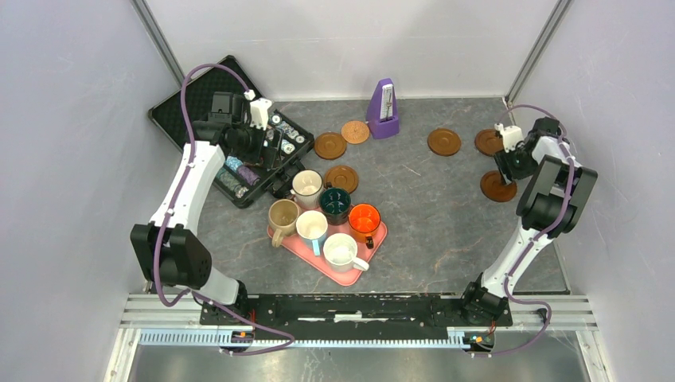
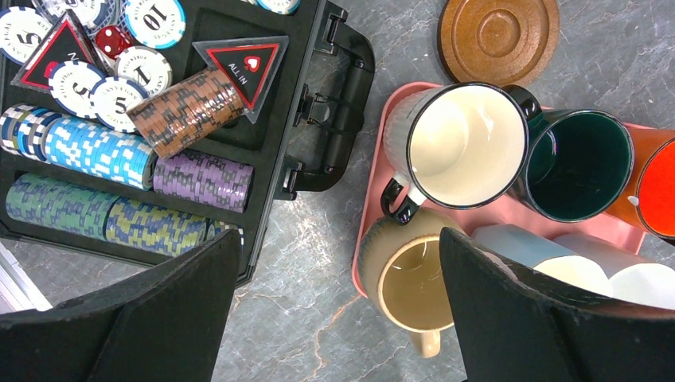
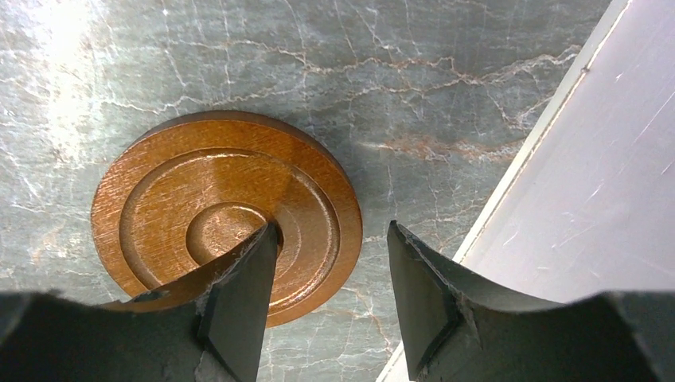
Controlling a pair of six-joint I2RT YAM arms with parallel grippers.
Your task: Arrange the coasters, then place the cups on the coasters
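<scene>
At the right end of the worktop [image 1: 430, 231], under the right jaws, a dark brown coaster [image 3: 223, 215] lying flat, ringed with raised grooves, close to the foot of the side wall [image 3: 605, 175]. Right jaws half parted, gripping nothing: one finger [image 3: 239, 302] over the disc's centre, the other [image 3: 430, 302] out past its rim. Touching the wood or not, impossible to tell.

In the top view, two dark discs by that arm, one farther back [image 1: 487, 142], one nearer [image 1: 498, 186] and partly hidden. The nearer of them sits beneath the jaws. A third dark disc [image 1: 444, 142] to their left, well apart.

Left of a purple metronome [image 1: 384, 111], the lighter tan coaster [image 1: 355, 131] just beside a dark one [image 1: 330, 146]. Another dark one [image 1: 341, 177] nearer, close to the far corner of the pink tray [image 1: 376, 241].

On that tray, all six cups, upright and bunched:
- white with dark rim [image 1: 306, 187]
- dark teal [image 1: 335, 203]
- orange [image 1: 364, 219]
- tan [image 1: 282, 216], at the left edge
- light blue [image 1: 312, 227]
- plain white [image 1: 342, 251]

Left jaws spread wide and empty, hanging above an open black case [image 1: 171, 111] of poker chips [image 2: 103, 151]. In the left wrist view, the tan cup low between the two fingers [image 2: 159, 318].
</scene>
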